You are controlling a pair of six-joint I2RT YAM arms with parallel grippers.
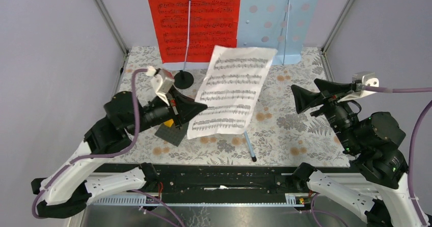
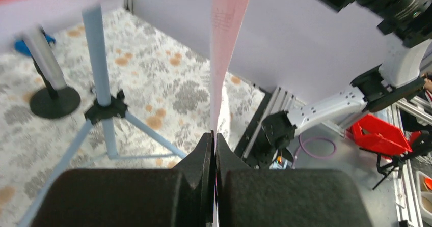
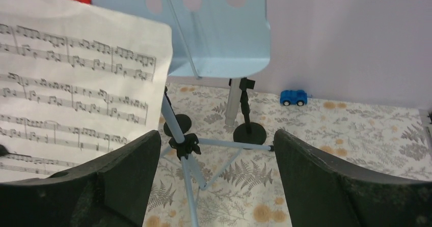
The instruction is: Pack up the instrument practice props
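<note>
Bench (image 1: 285, 130), floral cover.

Pale-blue sheet-music holder (image 1: 270, 18) stands at 11–1 o'clock by the back wall, perforated panel upright. One tripod leg (image 1: 249, 145) with a dark tip sticks out toward 6 o'clock from under the white sheet.

Red sheet (image 1: 204, 18) is upright at 11–12 o'clock, resting on the holder's ledge and covering the left part of its panel.

White sheet (image 1: 234, 89) is off the bench at centre, tilted, printed side up toward the overhead camera.

Left end effector (image 1: 204, 106) is clamped on the white sheet's lower-left edge, about 8 o'clock on the sheet. In the wrist view the paper runs edge-on between the fingers (image 2: 201, 155), no gap.

Right end effector (image 1: 304, 92) sits at 3 o'clock of the sheet, jaws wide apart, gripping nothing and clear of the paper. Its wrist view has the sheet at left and the tripod hub (image 3: 186, 145) seen between the fingers.

Mic mount (image 1: 183, 79): black round base on the bench at 10 o'clock of the sheet. Second mic mount (image 3: 249, 133) stands below the holder panel, behind the tripod.

Grey studded plate (image 1: 170, 133) with orange brick (image 1: 168, 122) lies at 8 o'clock, under the left end effector (contact unclear).

Blue toy car (image 3: 293, 97) sits against the back wall.
</note>
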